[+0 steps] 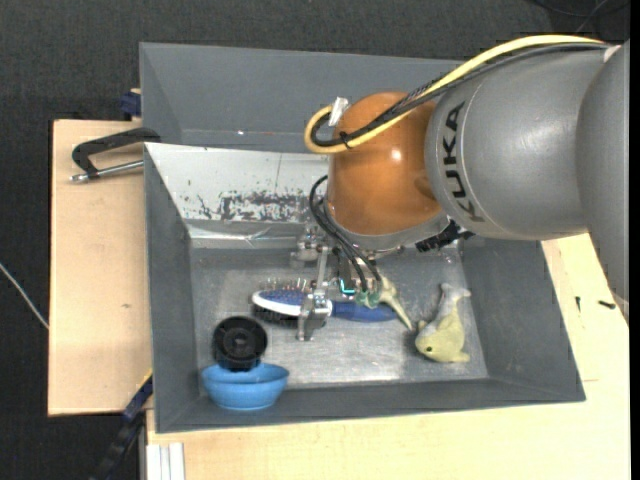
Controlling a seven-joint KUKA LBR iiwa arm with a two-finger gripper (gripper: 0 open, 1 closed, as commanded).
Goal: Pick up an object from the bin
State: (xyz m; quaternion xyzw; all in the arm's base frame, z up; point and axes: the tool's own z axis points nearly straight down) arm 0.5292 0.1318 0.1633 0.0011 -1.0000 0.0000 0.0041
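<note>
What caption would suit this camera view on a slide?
Robot gripper low over a blue brush in a grey bin; black disc, blue cup and pale yellow toy nearby.

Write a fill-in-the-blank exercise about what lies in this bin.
1. The hand hangs over a brush with a ____ handle.
2. The blue bowl sits at the front left of the bin, beside a round ____ cap.
3. In this view, the pale yellow toy lies to the ____ of the brush.
Missing words: blue; black; right.
</note>
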